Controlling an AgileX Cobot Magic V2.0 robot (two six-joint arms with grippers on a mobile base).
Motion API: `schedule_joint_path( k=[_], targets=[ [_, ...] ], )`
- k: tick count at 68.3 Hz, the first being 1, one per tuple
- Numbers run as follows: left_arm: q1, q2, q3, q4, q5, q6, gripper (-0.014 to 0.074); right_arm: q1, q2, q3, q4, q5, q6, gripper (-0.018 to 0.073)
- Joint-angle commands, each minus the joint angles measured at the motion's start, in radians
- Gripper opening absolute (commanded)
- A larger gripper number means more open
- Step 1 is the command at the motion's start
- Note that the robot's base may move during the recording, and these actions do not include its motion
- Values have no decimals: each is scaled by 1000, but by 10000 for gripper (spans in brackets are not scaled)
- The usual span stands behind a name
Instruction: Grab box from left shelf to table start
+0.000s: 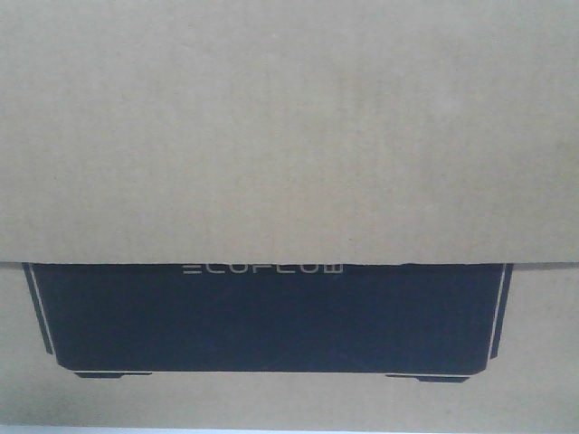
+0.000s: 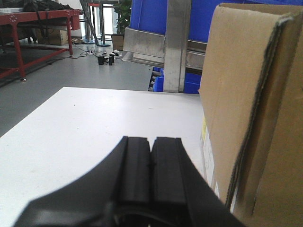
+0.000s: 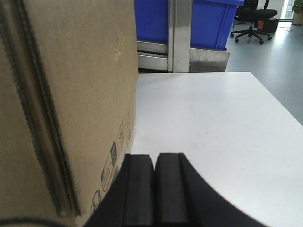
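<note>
Left hand [image 2: 151,163] had its black pads pressed together, nothing between them, flanking the box [image 2: 255,118] on that side; whether its outer face pressed the cardboard could not be told. Right hand [image 3: 155,184] likewise: pads together, holding nothing, just beside the opposite side of the carton, contact unclear.

Box appeared to sit on the white counter [image 2: 104,127], its lower edge meeting the surface in both wrist views. Front view was filled by it: brown corrugated flap above, black panel with pale "ECOFLOW" lettering below.

Judged step: carton looked already off the left shelf [image 2: 177,47] and down on the counter, so the carry seemed near its end. Next move would call for drawing both arms outward, clear of the sides, without dragging the box.

Beyond the counter: steel upright and rail of the shelf, blue bins [image 3: 208,21] behind. Further off, a red-framed bench [image 2: 38,21] and an office chair [image 3: 255,21].

Hidden: box top, its far side, the shelf rollers. Side label print too small to read.
</note>
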State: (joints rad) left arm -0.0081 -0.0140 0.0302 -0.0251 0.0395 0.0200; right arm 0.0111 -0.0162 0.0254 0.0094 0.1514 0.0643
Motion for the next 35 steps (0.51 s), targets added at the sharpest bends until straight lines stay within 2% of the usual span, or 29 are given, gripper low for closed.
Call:
schedule_joint_path(
  k=[1,35],
  targets=[
    [1,-14,-4,-6,-95,2,-99,-6,-4,9,1,-96,0,54],
    [1,-14,-4,-6,-95,2,-99,-6,-4,9,1,-96,0,54]
  ],
)
